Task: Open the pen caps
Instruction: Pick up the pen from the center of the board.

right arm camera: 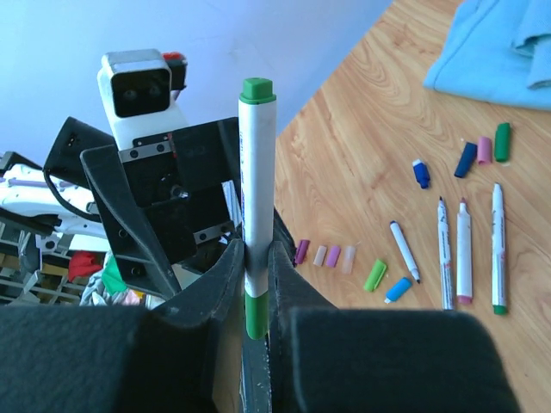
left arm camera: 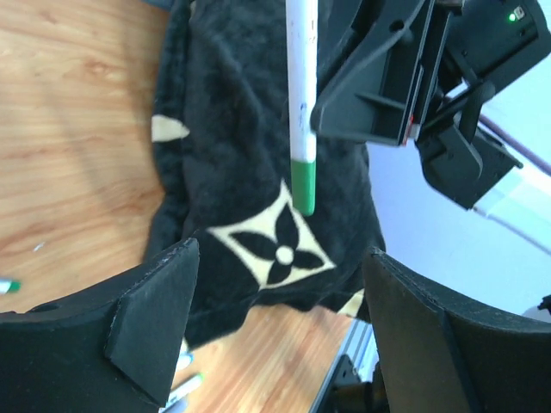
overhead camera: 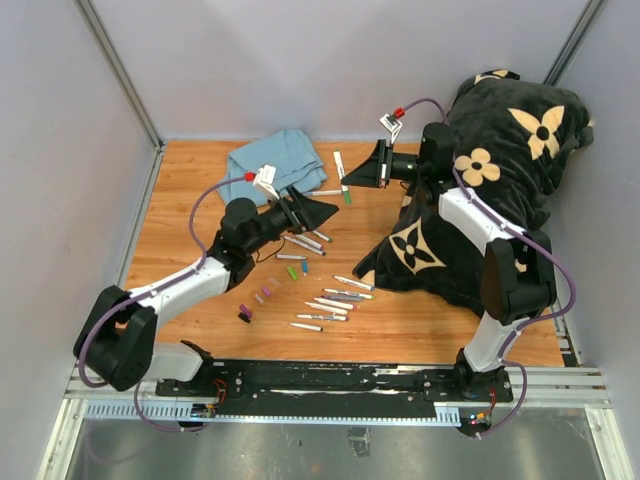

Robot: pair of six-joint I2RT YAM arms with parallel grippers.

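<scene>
The green cap point(left arm camera: 302, 185) is on the near end of a marker point(left arm camera: 301, 77), held up over the table point(overhead camera: 400, 330). The right gripper point(right arm camera: 256, 258) pinches that marker. The left gripper point(left arm camera: 284, 323) is spread wide nearby. A crooked tug could slide the marker loose.

Wooden table point(overhead camera: 400, 340); plush blanket point(overhead camera: 520, 170); plastic pen caps point(right arm camera: 375, 274)

No legible writing in view.
The black blanket point(overhead camera: 512, 172) carries cream flower emblems; the white marker point(left arm camera: 301, 86) bears only faint, unreadable smudges.
</scene>
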